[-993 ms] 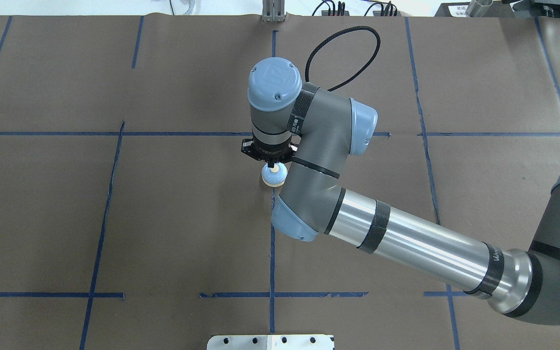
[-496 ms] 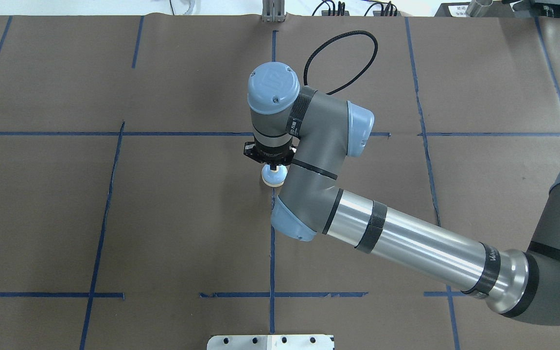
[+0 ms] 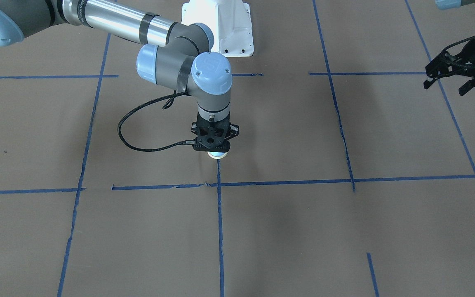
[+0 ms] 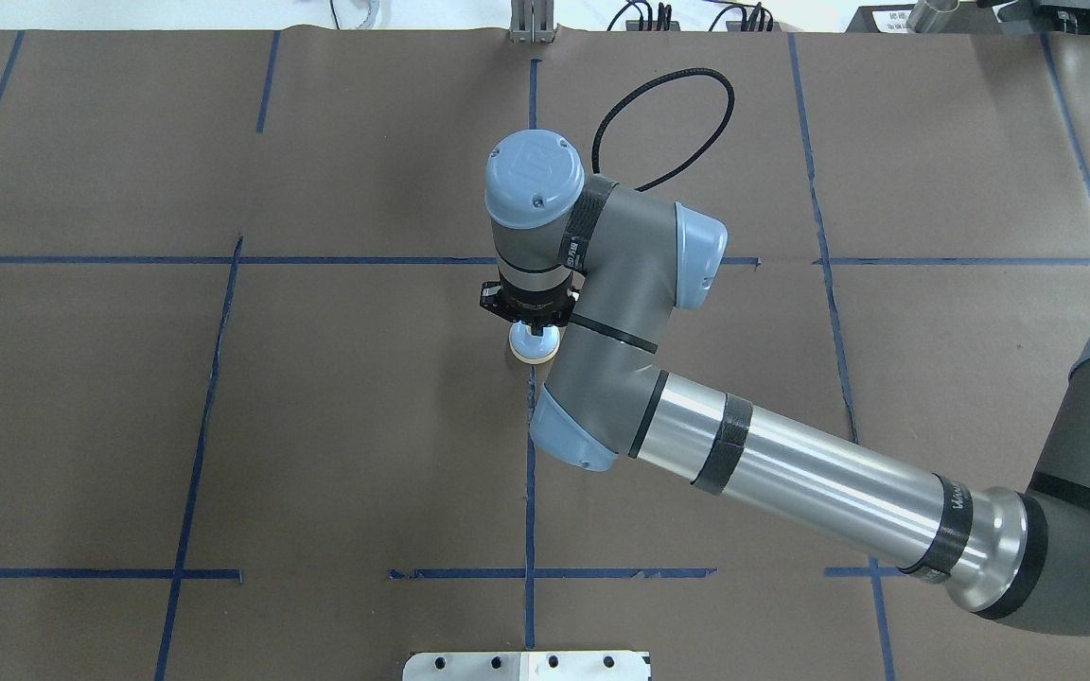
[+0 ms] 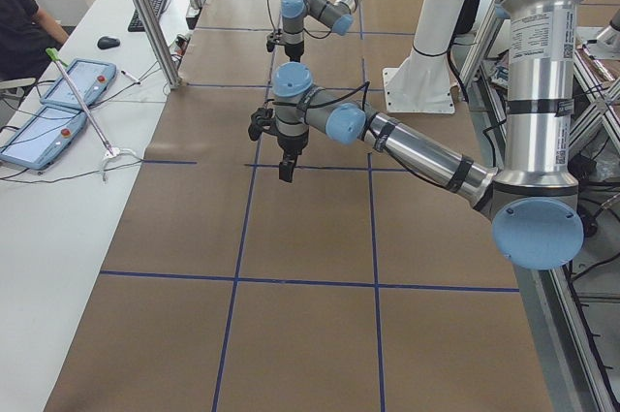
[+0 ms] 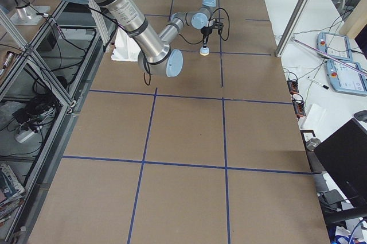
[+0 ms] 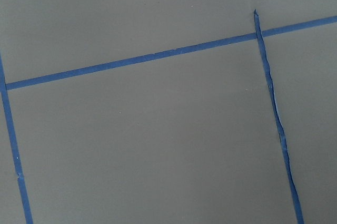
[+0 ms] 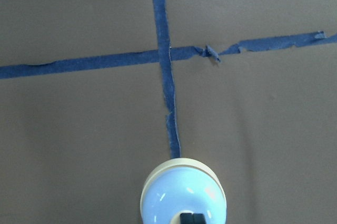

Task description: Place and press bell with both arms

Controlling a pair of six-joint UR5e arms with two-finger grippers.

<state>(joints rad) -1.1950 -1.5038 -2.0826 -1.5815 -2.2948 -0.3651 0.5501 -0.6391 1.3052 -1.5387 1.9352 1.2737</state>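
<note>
The small light-blue bell [image 4: 534, 350] with a cream base stands on the brown paper at the table's middle, on a blue tape line. It also shows in the front view [image 3: 217, 155], the right side view [image 6: 203, 52] and the right wrist view [image 8: 183, 195]. My right gripper [image 4: 534, 327] points straight down over it, shut, its joined fingertips [image 8: 190, 217] just above the bell's top button, which they hide. My left gripper [image 3: 444, 87] is open and empty, held above the table far off to the robot's left, apart from the bell.
The table [image 4: 337, 426] is covered in brown paper with a grid of blue tape lines. The white mounting pedestal [image 3: 221, 29] stands at the robot's side. A black cable [image 3: 138, 140] loops from the right wrist. The left wrist view shows only paper and tape.
My right gripper has come down a little over the bell. The bell has not moved.
</note>
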